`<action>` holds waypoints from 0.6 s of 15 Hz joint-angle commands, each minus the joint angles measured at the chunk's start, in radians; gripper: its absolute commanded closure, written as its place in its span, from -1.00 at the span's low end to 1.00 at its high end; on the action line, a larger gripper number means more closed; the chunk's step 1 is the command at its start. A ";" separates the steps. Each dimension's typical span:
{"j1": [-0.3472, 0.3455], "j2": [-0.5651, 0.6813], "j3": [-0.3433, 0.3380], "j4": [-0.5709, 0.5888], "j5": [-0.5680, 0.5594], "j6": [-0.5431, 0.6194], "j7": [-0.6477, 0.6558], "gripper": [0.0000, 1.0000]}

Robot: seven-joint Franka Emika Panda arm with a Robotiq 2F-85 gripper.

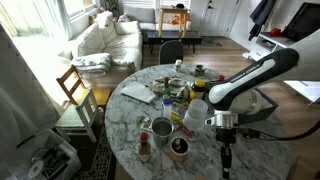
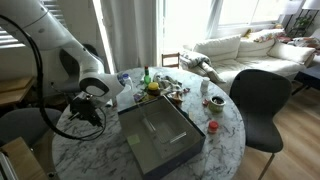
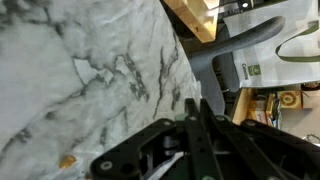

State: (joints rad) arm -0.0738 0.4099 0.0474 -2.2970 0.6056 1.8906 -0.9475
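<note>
Desk [image 3: 80, 70]: marble, fills upper left of wrist view, rim running diagonally | gripper [image 3: 196, 112] at rim, jaws pressed together, apparently empty | advisable: travel slowly, clear of edge.

Marble table [image 1: 125, 125] with grey tray [image 2: 160, 140], cups [image 1: 162, 128]

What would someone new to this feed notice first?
Most likely the white robot arm, bent down at the rim of the round marble table, its hand shut and pointing at the stone. Next comes the clutter of cups and bottles across the table's middle. The grey tray lies right beside that clutter.
</note>
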 commanded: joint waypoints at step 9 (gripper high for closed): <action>-0.028 0.030 -0.013 0.013 -0.027 -0.005 0.055 -0.52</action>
State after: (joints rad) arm -0.0913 0.4410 0.0378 -2.2881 0.6004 1.8806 -0.9238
